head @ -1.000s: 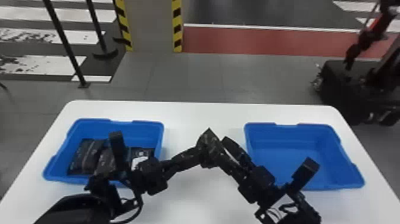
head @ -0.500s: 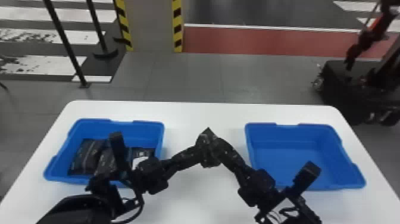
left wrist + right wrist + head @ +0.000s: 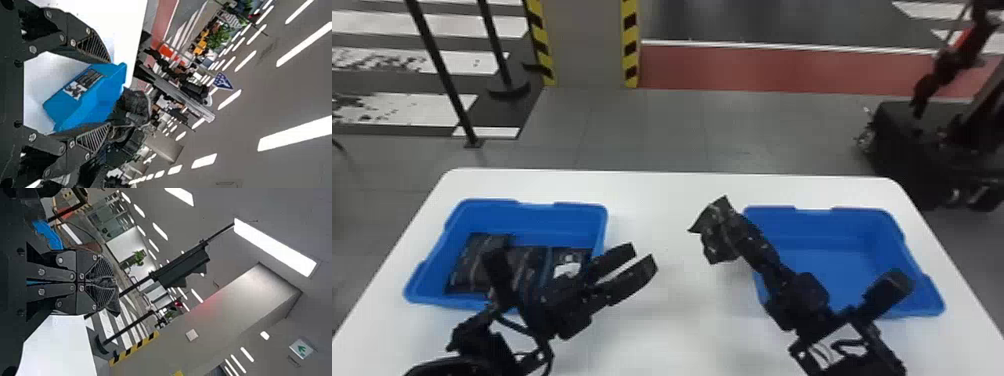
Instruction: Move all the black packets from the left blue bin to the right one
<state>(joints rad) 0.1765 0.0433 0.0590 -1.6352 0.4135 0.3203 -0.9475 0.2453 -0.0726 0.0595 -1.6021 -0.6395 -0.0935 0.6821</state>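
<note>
Cradling crinkled black packets [image 3: 469,262] inside the smooth-walled left blue bin [image 3: 579,211]. Just right of that bin, spreading wide the ribbed fingers of the left gripper [image 3: 643,256], empty. Farther right of it, pinching a creased, sharp-cornered black packet [image 3: 712,217] in the closed right gripper [image 3: 733,231].

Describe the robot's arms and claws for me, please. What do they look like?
The left arm and right arm are black and blocky, with thin black cables looping near the wrists. The left claw and right claw each have two black fingers with round silvery screws and fine ribs.
</note>
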